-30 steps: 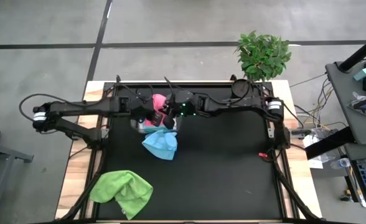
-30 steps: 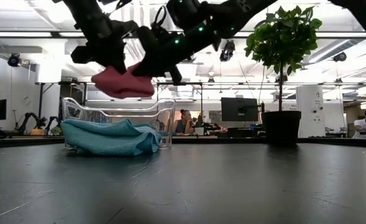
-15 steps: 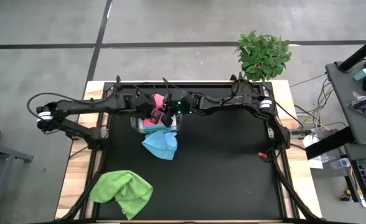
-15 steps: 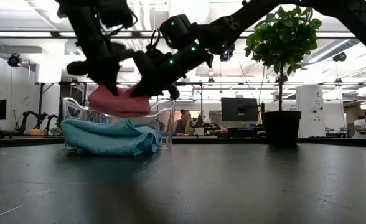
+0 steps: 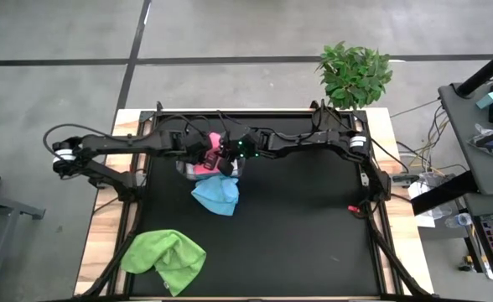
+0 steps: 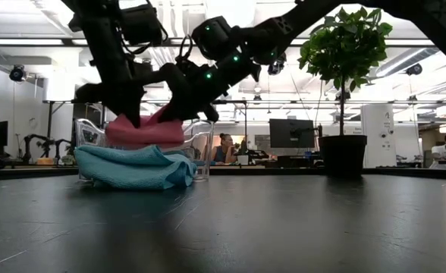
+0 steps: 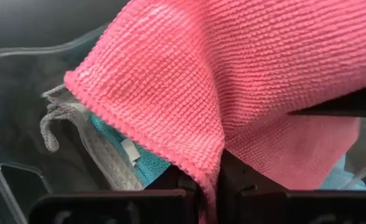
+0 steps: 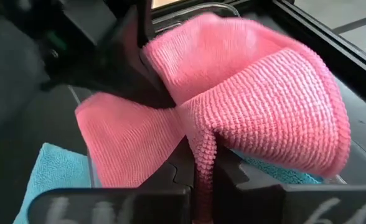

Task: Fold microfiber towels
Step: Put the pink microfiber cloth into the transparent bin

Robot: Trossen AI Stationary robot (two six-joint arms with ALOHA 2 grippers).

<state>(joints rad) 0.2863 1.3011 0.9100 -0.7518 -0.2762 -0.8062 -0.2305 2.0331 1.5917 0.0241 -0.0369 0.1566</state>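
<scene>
The pink towel (image 6: 144, 130) now sits at the rim of the clear tub (image 6: 200, 140); a second ago it hung well above the tub, and it has sunk steadily since. From above, the pink towel (image 5: 213, 149) lies over the tub's back half, both arms meeting on it.

The left gripper (image 7: 209, 180) reaches in from the tub's left side, its arm stretched along the back edge of the bench (image 5: 313, 218). Its jaws are pressed together on a fold of the pink towel, the cloth draped over them. The right gripper (image 8: 205, 163) comes from the tub's right side, its arm also lying along the back edge, and its jaws are likewise closed tight on another pinch of the same towel.

Inside the tub, under the pink one, a grey-white towel (image 7: 89, 134) and a blue towel (image 7: 149, 165) show. A second blue towel (image 5: 216, 195) lies on the bench just in front of the tub, touching it. The green towel (image 5: 164, 258) lies crumpled well apart, toward the front-left corner.
</scene>
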